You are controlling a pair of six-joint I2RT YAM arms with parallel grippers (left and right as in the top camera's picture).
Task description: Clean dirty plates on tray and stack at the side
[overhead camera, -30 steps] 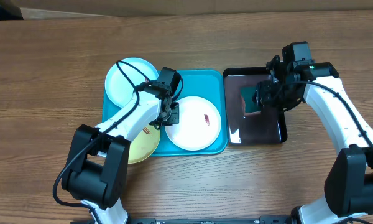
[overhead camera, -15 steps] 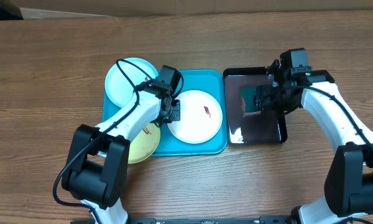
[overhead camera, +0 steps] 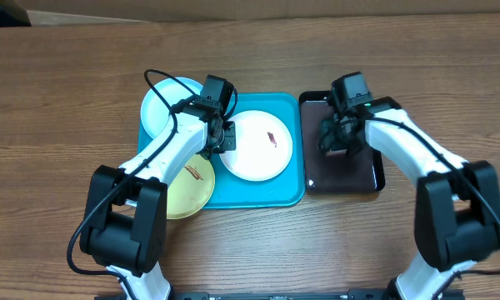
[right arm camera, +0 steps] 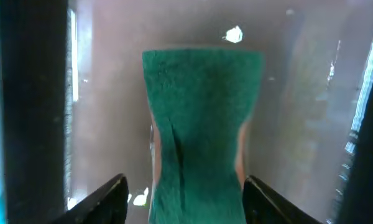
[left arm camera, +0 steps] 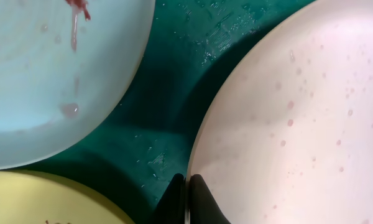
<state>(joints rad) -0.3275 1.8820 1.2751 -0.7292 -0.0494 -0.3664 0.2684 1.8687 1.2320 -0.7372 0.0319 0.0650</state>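
Note:
The white plate (overhead camera: pixel 262 152) with a small red-brown smear lies on the turquoise tray (overhead camera: pixel 267 193). My left gripper (overhead camera: pixel 222 140) is shut on its left rim, and the left wrist view shows the fingers (left arm camera: pixel 186 186) pinching the white plate's (left arm camera: pixel 286 124) edge. The light blue plate (overhead camera: pixel 160 112), smeared red (left arm camera: pixel 50 81), sits at the tray's far left corner. The yellow-green plate (overhead camera: pixel 192 187) lies at the near left, also in the left wrist view (left arm camera: pixel 37 199). My right gripper (overhead camera: pixel 335 137) is open, its fingers (right arm camera: pixel 186 199) either side of a green sponge (right arm camera: pixel 202 106) without touching it.
The sponge lies in a glossy black tray (overhead camera: pixel 350 171) to the right of the turquoise tray; its wet floor (right arm camera: pixel 298 93) shows in the right wrist view. Bare wooden tabletop (overhead camera: pixel 67 125) surrounds both trays. Cardboard runs along the far edge.
My left gripper has shifted the white plate away from me and slightly left on the tray. My right gripper has moved left over the black tray and now covers the sponge.

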